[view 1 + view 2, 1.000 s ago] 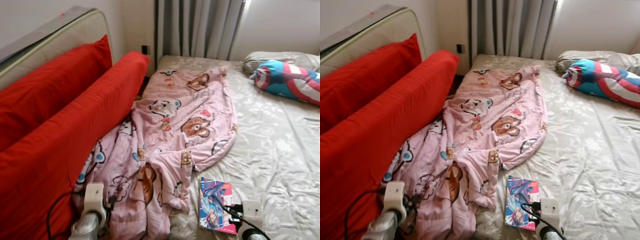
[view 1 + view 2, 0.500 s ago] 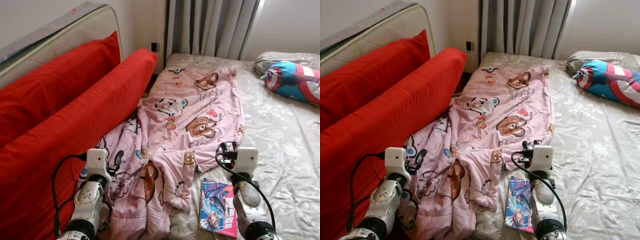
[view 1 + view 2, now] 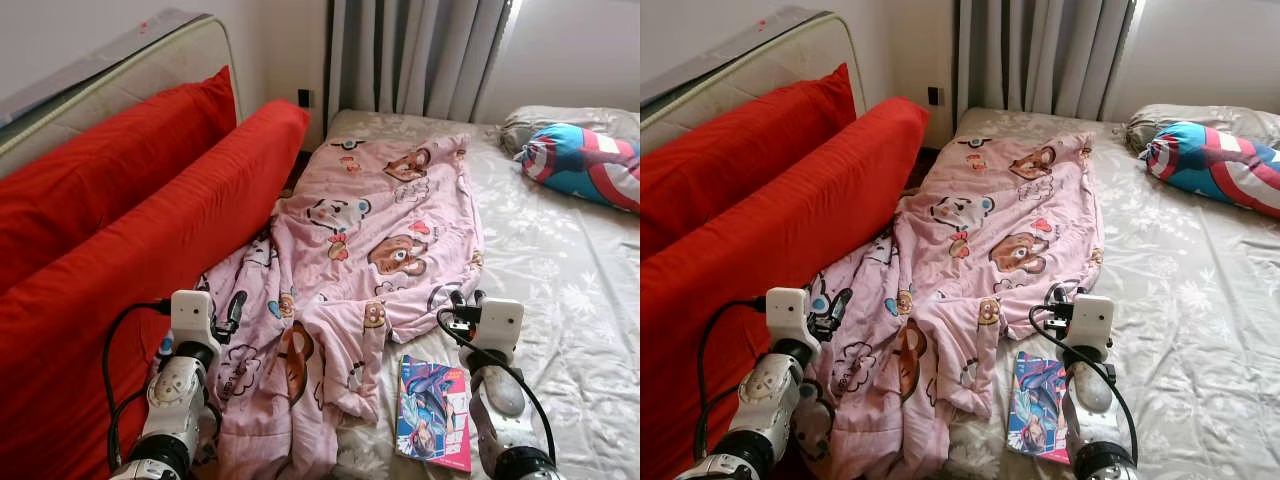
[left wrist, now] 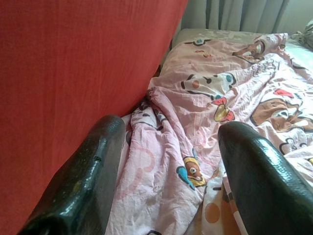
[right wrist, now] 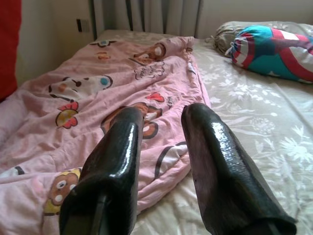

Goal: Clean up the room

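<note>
**Arms raised over the quilt**

Both arms, low half a second ago, are now held over the bed: left gripper [image 4: 168, 161] spread wide, right gripper [image 5: 164, 142] parted, both empty. A grab seems prepared. The pink quilt [image 3: 370, 240] is seen rumpled against the red cushion [image 3: 150, 250], a book [image 3: 435, 412] beside it

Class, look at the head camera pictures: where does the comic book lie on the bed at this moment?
The comic book lies flat on the bed sheet near the foot of the bed, just beside the lower edge of the pink blanket, close to the right gripper.

both arms forward; jaws parted
</note>
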Motion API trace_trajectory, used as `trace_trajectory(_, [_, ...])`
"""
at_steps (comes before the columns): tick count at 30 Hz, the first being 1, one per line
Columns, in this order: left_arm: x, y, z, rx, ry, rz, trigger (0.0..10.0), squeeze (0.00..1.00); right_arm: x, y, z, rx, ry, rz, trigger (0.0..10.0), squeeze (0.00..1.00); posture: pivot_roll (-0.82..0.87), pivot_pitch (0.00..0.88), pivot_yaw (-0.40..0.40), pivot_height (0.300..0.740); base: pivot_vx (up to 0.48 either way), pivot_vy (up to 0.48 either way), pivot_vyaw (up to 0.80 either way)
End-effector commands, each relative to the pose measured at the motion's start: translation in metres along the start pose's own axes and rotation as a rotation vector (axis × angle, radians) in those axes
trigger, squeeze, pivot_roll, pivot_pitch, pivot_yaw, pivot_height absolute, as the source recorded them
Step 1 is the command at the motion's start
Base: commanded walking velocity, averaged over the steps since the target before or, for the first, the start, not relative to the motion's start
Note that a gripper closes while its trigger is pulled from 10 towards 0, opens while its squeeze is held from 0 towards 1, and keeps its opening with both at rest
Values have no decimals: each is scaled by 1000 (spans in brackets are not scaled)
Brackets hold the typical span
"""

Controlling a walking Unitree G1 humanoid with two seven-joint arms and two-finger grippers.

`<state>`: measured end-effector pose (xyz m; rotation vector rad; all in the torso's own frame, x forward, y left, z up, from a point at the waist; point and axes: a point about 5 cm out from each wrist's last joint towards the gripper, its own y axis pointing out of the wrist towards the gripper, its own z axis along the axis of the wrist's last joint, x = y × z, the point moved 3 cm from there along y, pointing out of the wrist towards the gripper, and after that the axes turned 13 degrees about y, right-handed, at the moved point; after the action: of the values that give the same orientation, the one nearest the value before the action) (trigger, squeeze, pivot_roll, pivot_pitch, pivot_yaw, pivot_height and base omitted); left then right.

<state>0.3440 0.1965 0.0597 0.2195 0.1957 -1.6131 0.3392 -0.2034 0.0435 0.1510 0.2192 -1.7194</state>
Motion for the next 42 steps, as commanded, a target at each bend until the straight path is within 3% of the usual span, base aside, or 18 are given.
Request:
trace_trajectory(1, [-2, 2, 4, 11, -8, 6, 10000, 0, 3, 2, 0, -13, -1, -17, 10000, 0, -75, 56, -17, 711, 0, 0, 0])
trace_trajectory(11, [-3, 4, 5, 7, -3, 4, 10000, 0, 3, 0, -3, -24, -9, -21, 10000, 0, -71, 74, -14, 656, 0, 0, 0])
trace_trajectory(30, [-4, 5, 5, 4, -2, 6, 10000, 0, -4, 1, -5, -40, -10, 6, 10000, 0, -70, 80, -14, 656, 0, 0, 0])
trace_trajectory(34, [-4, 5, 5, 3, -3, 6, 10000, 0, -7, -1, -8, -47, -11, 21, 10000, 0, -69, 80, -14, 629, 0, 0, 0])
trace_trajectory(42, [-3, 5, 4, -2, -4, 3, 10000, 0, -7, -2, -11, -59, -5, 29, 10000, 0, -68, 81, -15, 629, 0, 0, 0])
